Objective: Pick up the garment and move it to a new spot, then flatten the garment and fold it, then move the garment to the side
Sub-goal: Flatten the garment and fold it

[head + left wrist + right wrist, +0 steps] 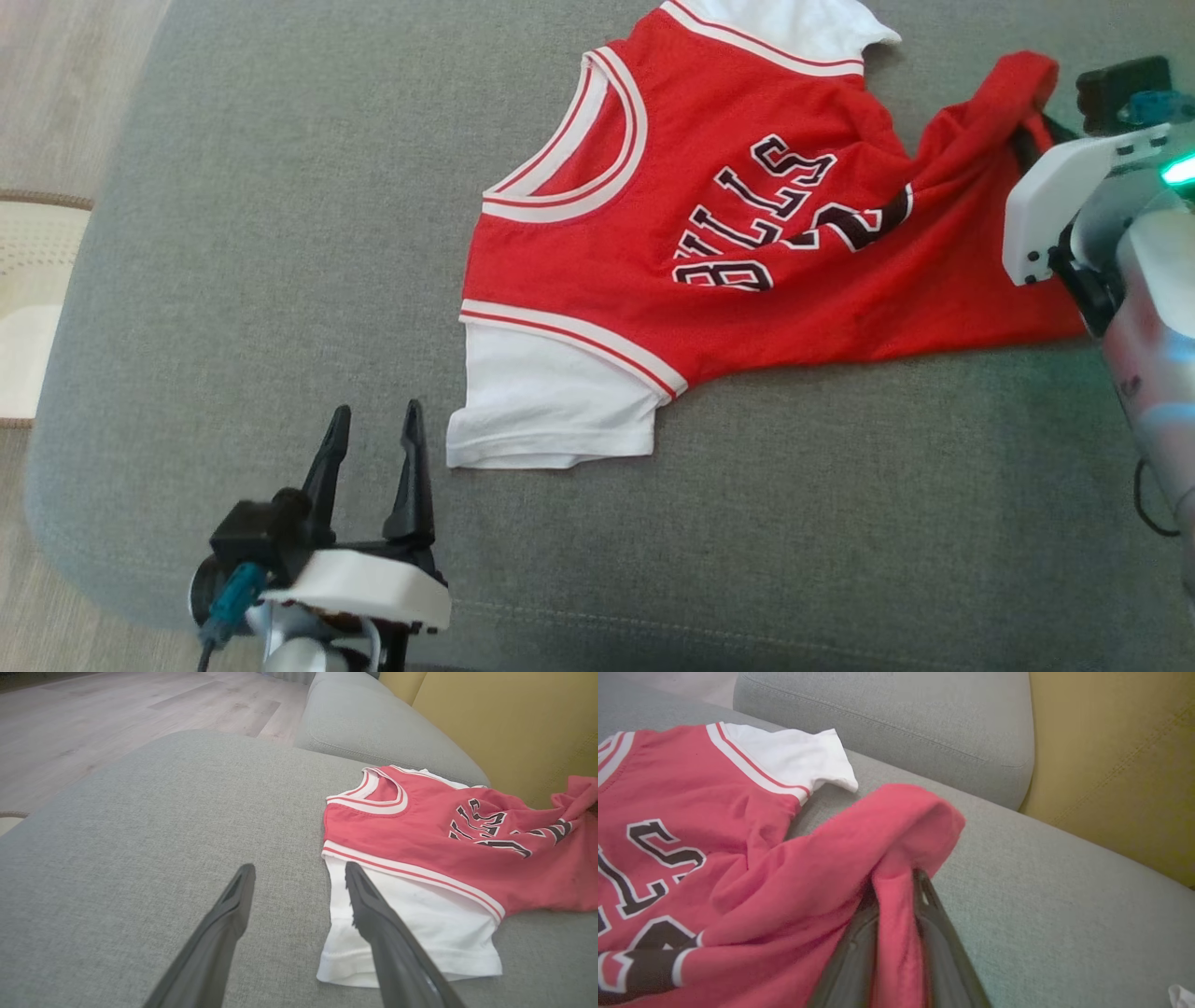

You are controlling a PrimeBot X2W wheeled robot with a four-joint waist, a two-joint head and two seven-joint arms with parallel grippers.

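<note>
Right wrist view: garment (691, 812) edge pinched inside right tool (896, 884), bunched upward.

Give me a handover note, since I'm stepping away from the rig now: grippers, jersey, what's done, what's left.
Right gripper: shut on a bunched red fold at the bottom edge of the jersey.
Left gripper: open, empty, beside the near white sleeve.
Jersey: lettering up on the grey sofa cushion, mostly spread, gripped corner raised.
Done: grasp.
Left: move, flatten, fold, set aside.
</note>
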